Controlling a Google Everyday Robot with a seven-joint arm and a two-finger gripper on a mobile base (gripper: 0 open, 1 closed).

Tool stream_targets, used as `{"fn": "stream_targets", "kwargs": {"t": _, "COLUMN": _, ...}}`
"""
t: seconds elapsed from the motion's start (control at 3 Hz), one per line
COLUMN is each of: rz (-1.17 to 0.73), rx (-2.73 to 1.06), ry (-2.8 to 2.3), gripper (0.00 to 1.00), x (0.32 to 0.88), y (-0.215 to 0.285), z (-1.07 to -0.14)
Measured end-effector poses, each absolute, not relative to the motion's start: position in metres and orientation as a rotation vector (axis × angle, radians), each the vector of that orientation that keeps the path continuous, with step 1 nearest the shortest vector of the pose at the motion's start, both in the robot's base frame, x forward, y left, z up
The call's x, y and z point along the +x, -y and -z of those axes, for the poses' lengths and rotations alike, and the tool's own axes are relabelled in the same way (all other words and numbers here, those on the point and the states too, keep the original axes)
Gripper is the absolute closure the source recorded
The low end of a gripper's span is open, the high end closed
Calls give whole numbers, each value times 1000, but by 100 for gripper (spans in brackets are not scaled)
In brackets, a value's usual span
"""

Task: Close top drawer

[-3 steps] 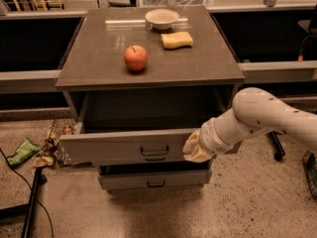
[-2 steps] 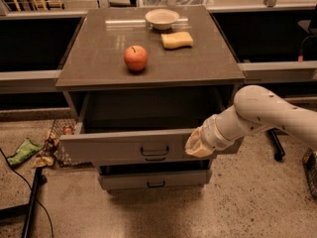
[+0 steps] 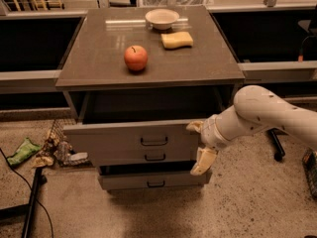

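The top drawer [image 3: 119, 139] of the grey cabinet stands partly pulled out, and its dark loop handle [image 3: 154, 142] faces me at centre. Its grey box is open to view under the cabinet top. My gripper [image 3: 199, 144] is at the right end of the drawer front. Its fingers are spread open, one fingertip [image 3: 194, 126] at the front's upper corner and the other [image 3: 203, 161] lower down. It holds nothing.
A red apple [image 3: 135, 58], a yellow sponge [image 3: 177, 39] and a white bowl [image 3: 162, 19] sit on the cabinet top. The middle drawer's handle [image 3: 155, 157] shows below; the bottom drawer [image 3: 153, 181] sticks out slightly. Litter [image 3: 47, 150] and a cable lie on the floor at left.
The top drawer front has moved back toward the cabinet, uncovering the middle drawer's handle. My gripper has moved with it at its right end.
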State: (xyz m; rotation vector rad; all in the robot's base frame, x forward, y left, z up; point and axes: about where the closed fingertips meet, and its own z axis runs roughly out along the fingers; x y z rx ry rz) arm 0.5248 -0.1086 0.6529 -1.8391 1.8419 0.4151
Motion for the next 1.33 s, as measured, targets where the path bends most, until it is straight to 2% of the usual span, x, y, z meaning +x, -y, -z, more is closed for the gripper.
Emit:
{"fn": "stream_targets", "kwargs": {"t": 0.33, "rz": -415, "rx": -1839, "ry": -1842, "gripper": 0, "x": 525, "y": 109, "z": -653}}
{"fn": "stream_targets", "kwargs": {"t": 0.67, "rz": -415, "rx": -1839, "ry": -1842, "gripper": 0, "x": 525, "y": 108, "z": -653}}
{"fn": "stream_targets", "kwargs": {"t": 1.33, "rz": -325, "rx": -1755, "ry": -1871, "gripper": 0, "x": 561, "y": 126, "z": -651}}
